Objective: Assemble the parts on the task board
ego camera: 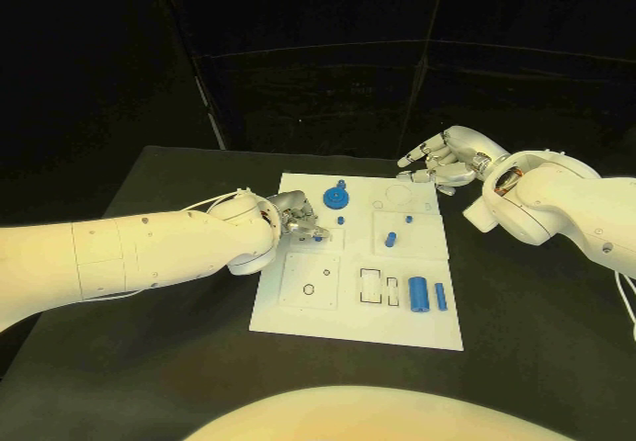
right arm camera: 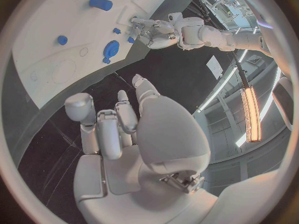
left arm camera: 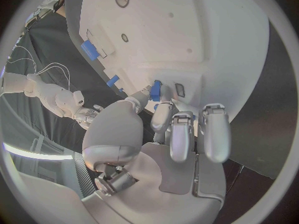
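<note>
The left hand (ego camera: 300,219) pinches a small blue part (left arm camera: 156,90) at the white task board's (ego camera: 318,308) nine o'clock edge; the right hand (ego camera: 446,156), fingers loosely curled and empty, hovers at its one o'clock corner above the desk (ego camera: 159,367).

The left hand (ego camera: 300,219) and its thick white forearm lie across the left edge of the task board (ego camera: 299,317), closing off that side around a small blue part (left arm camera: 156,90) at its fingertips — the near-left panels below it stay open from above. At the far edge the round blue knob (ego camera: 335,197) stands up, and the right hand (ego camera: 444,158) hovers just beyond the far-right corner, so entry there is narrow. The near-right corner is crowded by 2 blue cylinders (ego camera: 419,295) lying side by side — the black tabletop (ego camera: 159,367) in front of the board lies open.
</note>
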`<move>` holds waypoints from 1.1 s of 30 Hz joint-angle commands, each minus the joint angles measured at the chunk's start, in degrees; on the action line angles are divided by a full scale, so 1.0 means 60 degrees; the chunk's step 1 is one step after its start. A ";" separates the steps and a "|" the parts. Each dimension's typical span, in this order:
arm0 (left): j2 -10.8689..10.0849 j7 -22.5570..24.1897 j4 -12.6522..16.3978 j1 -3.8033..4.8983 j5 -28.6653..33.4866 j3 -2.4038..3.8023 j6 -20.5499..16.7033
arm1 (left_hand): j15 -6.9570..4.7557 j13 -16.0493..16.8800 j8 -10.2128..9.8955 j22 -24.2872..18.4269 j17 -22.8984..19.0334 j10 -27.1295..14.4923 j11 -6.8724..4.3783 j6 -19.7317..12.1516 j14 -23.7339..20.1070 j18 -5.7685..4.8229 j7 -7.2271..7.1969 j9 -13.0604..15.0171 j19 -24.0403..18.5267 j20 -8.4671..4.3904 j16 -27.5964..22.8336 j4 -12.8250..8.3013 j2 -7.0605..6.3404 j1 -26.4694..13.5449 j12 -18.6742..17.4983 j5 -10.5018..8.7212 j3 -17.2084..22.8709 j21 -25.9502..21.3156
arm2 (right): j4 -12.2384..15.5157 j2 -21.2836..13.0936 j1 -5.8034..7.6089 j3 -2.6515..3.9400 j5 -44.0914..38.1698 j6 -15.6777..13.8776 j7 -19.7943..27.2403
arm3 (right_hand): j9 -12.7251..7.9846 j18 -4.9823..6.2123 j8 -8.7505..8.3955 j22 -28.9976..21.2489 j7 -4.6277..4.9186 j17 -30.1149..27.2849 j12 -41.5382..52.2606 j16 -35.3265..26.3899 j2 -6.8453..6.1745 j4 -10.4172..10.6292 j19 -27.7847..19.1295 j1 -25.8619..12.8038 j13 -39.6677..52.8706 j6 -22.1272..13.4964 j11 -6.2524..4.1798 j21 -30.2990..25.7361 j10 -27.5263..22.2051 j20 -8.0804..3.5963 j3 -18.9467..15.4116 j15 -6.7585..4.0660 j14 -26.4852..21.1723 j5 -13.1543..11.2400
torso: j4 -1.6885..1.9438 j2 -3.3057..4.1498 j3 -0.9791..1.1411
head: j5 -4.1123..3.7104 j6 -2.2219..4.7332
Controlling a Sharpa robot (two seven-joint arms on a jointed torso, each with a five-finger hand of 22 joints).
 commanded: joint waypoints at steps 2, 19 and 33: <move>0.0003 -0.0220 -0.0044 -0.0048 0.0186 -0.0047 0.0312 | -0.0069 0.0012 0.0029 0.0470 0.2515 0.0079 -0.0025 0.0126 0.0991 -0.0086 -0.0074 0.0007 0.0394 -0.0070 0.0029 0.0003 0.0060 -0.0079 0.0049 0.0044 -0.0053 0.0074 | -0.0009 0.0009 0.0016 0.0005 -0.0017 0.0048 0.0082 | -0.0005 0.0165 0.0039 -0.0012 -0.0007 0.0740 -0.0019 -0.0058 0.0019 0.0023 -0.0056 -0.0092 -0.0011 0.0015 0.0005 -0.0031 -0.0054 0.0003 -0.0015 -0.0068 0.0599 0.0036 | 0.0005 0.0004 -0.0001 | -0.0004 -0.0010; 0.0060 -0.0218 -0.0128 -0.0048 0.0268 -0.0047 0.0277 | -0.0089 0.0021 0.0083 0.0515 0.2515 0.0087 -0.0044 0.0171 0.0991 -0.0093 -0.0097 0.0083 0.0405 -0.0090 0.0029 0.0317 0.0089 -0.0355 0.0067 0.0044 -0.0565 0.0095 | -0.0010 0.0011 0.0016 0.0005 -0.0017 0.0035 0.0091 | -0.0006 0.0170 0.0044 -0.0040 -0.0008 0.0730 -0.0031 -0.0065 0.0024 0.0030 -0.0069 -0.0092 -0.0024 0.0013 0.0003 -0.0046 -0.0065 0.0002 -0.0020 -0.0070 0.0597 0.0045 | 0.0004 0.0005 0.0000 | -0.0031 0.0006; 0.0133 -0.0258 -0.0200 -0.0048 0.0275 -0.0047 0.0292 | -0.0095 0.0022 0.0114 0.0517 0.2515 0.0086 -0.0050 0.0178 0.0991 -0.0093 -0.0103 0.0126 0.0403 -0.0098 0.0029 0.0371 0.0005 -0.0396 0.0072 0.0044 -0.0823 0.0092 | 0.0002 0.0006 0.0016 0.0005 -0.0017 0.0015 0.0097 | -0.0006 0.0170 0.0046 -0.0043 -0.0008 0.0722 -0.0041 -0.0070 0.0024 0.0035 -0.0069 -0.0097 -0.0035 0.0012 0.0004 -0.0048 -0.0073 0.0002 -0.0025 -0.0070 0.0596 0.0046 | 0.0007 0.0010 0.0000 | -0.0062 -0.0009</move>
